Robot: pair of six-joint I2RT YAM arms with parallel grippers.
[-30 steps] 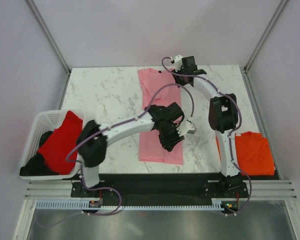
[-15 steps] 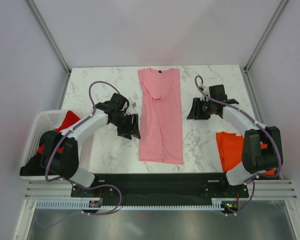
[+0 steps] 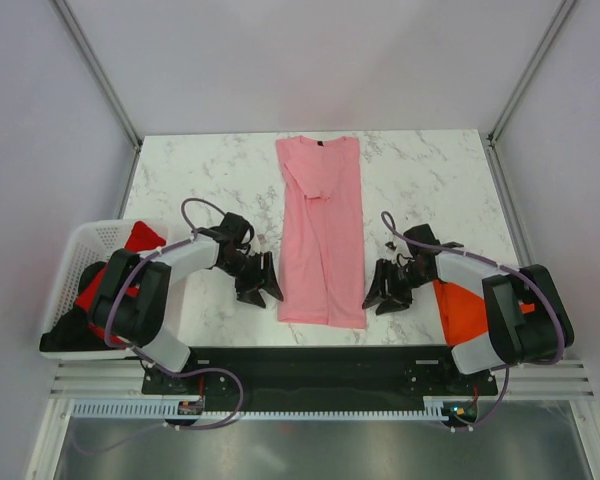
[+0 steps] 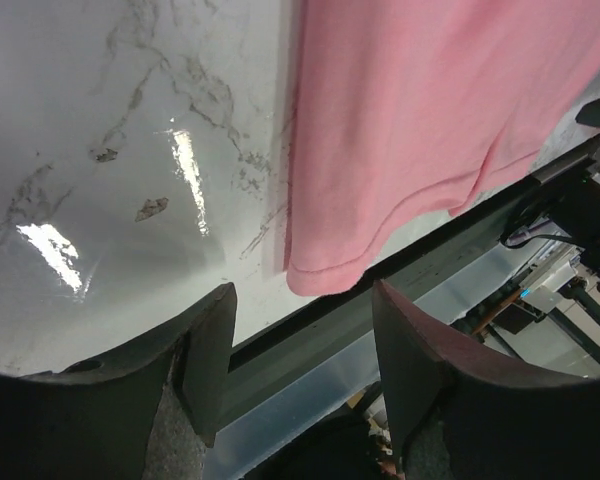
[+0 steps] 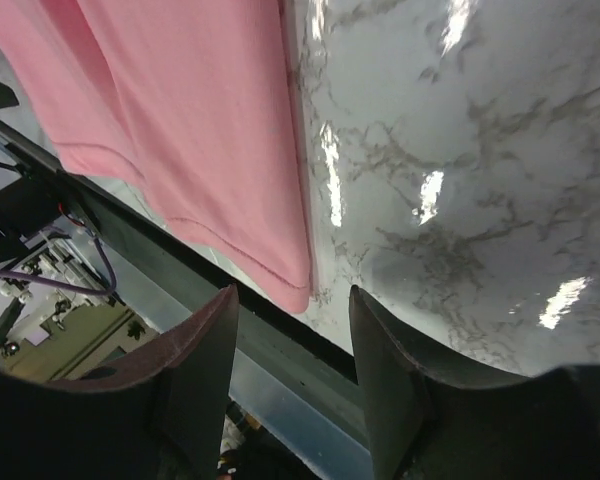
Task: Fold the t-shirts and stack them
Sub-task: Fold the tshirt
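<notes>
At the far left a white lattice basket (image 3: 78,252) is seen at the table edge, and a red t-shirt (image 3: 108,292) is lying in it, on top of something dark (image 3: 64,338) which cannot be identified. Part of the red t-shirt is covered by the left arm. The left gripper (image 3: 261,291) is held low over the marble table (image 3: 200,180), just beside the near left corner of the light pink t-shirt (image 3: 323,235); its fingers (image 4: 206,342) are spread wide and nothing is held between them. The pink t-shirt is laid flat in the middle of the table, long and narrow, with the collar at the far end and the hem at the near edge. Just beside its near right corner the right gripper (image 3: 383,298) is found, also wide apart and empty. At the right the bright orange t-shirt (image 3: 462,312) is lying near the table edge, and it is partly hidden by the right arm. Three t-shirts, one basket and two grippers are counted.
</notes>
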